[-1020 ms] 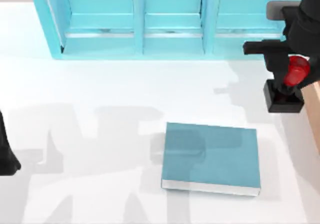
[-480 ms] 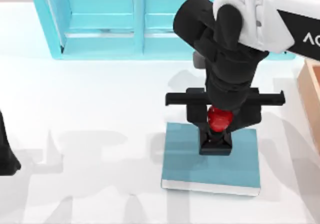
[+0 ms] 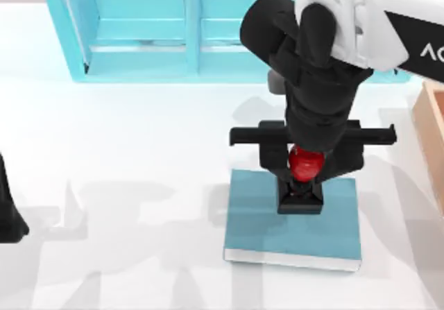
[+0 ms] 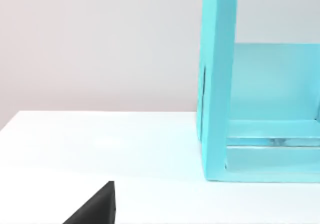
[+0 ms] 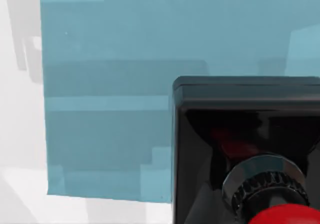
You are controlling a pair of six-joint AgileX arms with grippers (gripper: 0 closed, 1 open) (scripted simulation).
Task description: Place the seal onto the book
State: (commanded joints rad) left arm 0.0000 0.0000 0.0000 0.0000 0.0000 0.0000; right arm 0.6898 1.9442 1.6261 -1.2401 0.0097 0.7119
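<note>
Holding the seal (image 3: 301, 185) directly over the book (image 3: 263, 230), in the centre-right of the top view.

The right gripper (image 3: 303, 173) is closed on the red knob, and the black base sits above the upper middle of the teal cover; I cannot tell if it touches. The book's long axis runs left to right. I judge only a short descent remains. The left arm is parked at the left edge of the bench (image 3: 125, 136).
</note>
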